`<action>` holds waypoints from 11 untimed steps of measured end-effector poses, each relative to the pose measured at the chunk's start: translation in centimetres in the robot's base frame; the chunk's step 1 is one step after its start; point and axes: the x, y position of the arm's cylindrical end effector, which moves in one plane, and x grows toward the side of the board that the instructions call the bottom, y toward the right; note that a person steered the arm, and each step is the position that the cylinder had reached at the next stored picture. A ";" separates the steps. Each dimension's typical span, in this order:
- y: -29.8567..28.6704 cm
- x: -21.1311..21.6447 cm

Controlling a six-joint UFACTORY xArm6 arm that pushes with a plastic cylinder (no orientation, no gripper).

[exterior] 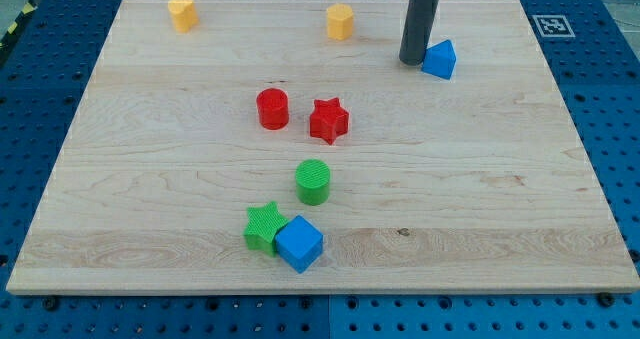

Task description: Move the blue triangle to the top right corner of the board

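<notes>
The blue triangle (pixel 440 59) lies on the wooden board (pixel 520 209) near the view's top, right of centre. My tip (pixel 414 61) is the lower end of a dark rod that comes down from the view's top. It stands just left of the blue triangle, touching or nearly touching its left side. The board's top right corner (pixel 515 4) lies up and to the right of the triangle.
A yellow block (pixel 340 22) sits left of the tip and another yellow block (pixel 182 13) at the top left. A red cylinder (pixel 272 109) and red star (pixel 328 120) sit mid-board. A green cylinder (pixel 313 181), green star (pixel 264 225) and blue cube (pixel 299 243) sit lower down.
</notes>
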 end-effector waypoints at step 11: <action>6.7 7.7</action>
